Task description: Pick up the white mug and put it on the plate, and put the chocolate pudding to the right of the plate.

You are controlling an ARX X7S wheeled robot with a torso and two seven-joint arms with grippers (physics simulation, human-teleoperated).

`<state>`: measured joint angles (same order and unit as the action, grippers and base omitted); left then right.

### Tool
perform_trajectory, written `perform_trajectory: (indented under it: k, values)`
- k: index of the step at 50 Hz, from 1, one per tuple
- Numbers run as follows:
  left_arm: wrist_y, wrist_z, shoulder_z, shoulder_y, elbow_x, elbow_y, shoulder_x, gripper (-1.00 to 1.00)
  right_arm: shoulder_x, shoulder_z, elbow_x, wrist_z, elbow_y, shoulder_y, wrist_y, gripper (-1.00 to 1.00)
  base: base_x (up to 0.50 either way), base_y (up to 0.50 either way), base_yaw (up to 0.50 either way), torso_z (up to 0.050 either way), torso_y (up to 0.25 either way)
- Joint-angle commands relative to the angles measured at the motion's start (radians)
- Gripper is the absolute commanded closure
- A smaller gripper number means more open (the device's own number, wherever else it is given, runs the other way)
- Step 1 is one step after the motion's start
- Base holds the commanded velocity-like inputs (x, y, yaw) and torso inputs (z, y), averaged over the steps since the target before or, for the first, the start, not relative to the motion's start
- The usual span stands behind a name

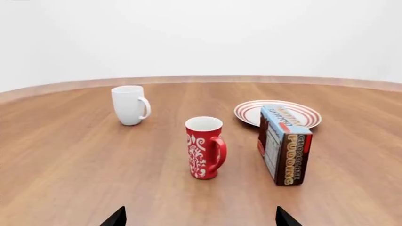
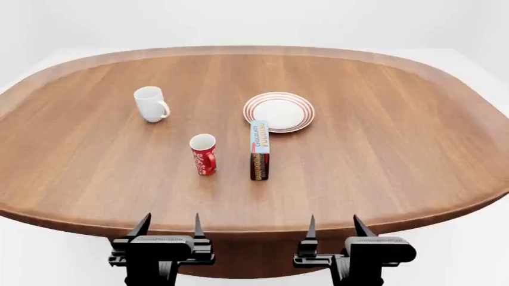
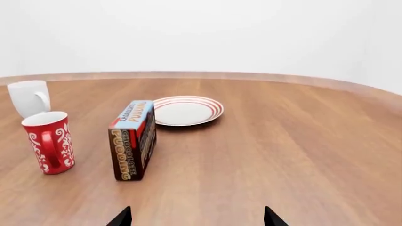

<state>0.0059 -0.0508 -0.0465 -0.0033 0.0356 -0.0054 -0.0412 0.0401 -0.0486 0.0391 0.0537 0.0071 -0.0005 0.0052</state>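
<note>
The table [image 2: 382, 149] carries everything. The plate [image 2: 279, 112] lies flat and bare near the centre. The pudding [image 2: 259, 150] stands on end just before the plate, its long axis vertical. The mug [image 2: 150, 103] stands upright far left, handle right. A red cup [image 2: 204, 154] sits between. Both grippers, left [image 2: 168, 225] and right [image 2: 335, 226], hover at the near edge, jaws released, likely because no reach has begun.

We see a table [image 2: 382, 149] of smooth brown wood with a visible grain and a soft sheen. The white mug [image 2: 150, 103] looks like glossy ceramic, as does the plate [image 2: 279, 111] with its red rings. The red cup [image 2: 204, 154] has a shiny glazed look. The chocolate pudding [image 2: 259, 150] carton looks like printed cardboard.
</note>
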Motion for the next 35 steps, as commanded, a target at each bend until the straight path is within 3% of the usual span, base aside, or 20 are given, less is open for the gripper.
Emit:
perform_trajectory:
  k: [1, 16, 27, 35]
  values:
    - [-0.004, -0.002, 0.007, -0.003, -0.022, -0.011, 0.008, -1.0, -0.008, 0.009, -0.006, -0.007, 0.005, 0.0, 0.002, -1.0, 0.0, 0.0, 0.0, 0.0, 0.0]
    - [0.0, -0.065, -0.015, 0.001, -0.022, 0.039, -0.028, -1.0, 0.024, -0.015, 0.037, 0.029, -0.035, 0.002, 0.031, -1.0, 0.0, 0.0, 0.0, 0.0, 0.0]
    - [-0.191, -0.157, 0.14, -0.099, -0.077, 0.636, -0.118, -1.0, 0.115, 0.202, 0.173, 0.13, -0.589, 0.117, 0.206, -1.0, 0.0, 0.0, 0.0, 0.0, 0.0]
    - [-0.276, -0.191, 0.289, -0.184, -0.039, 0.833, -0.165, -1.0, 0.197, 0.334, 0.237, 0.168, -0.81, 0.204, 0.256, -1.0, 0.0, 0.0, 0.0, 0.0, 0.0]
